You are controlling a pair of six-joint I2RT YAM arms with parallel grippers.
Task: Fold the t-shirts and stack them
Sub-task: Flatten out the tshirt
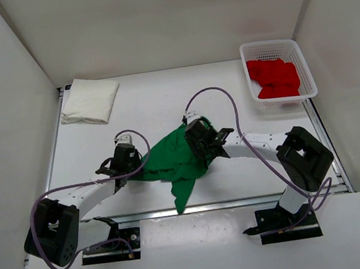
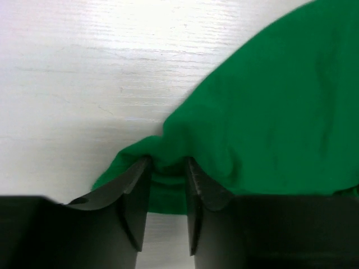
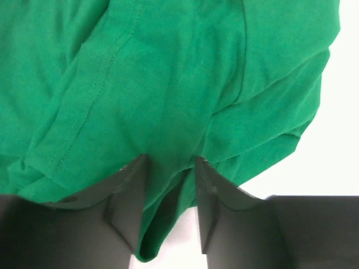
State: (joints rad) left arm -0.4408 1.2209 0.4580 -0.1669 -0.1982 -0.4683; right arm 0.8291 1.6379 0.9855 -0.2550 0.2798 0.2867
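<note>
The bright green t-shirt lies crumpled at the table's near middle, one end trailing toward the front edge. My left gripper is at its left edge, jaws apart with a bunched bit of green cloth between the fingertips. My right gripper is over its upper right part, jaws apart astride a hanging fold of the green shirt, with a gap showing beside the right finger. The cream-white t-shirt lies folded at the back left. The red t-shirt sits bunched in the basket.
A white mesh basket stands at the back right corner of the table. White walls close in the left, back and right sides. Purple cables loop over both arms above the table.
</note>
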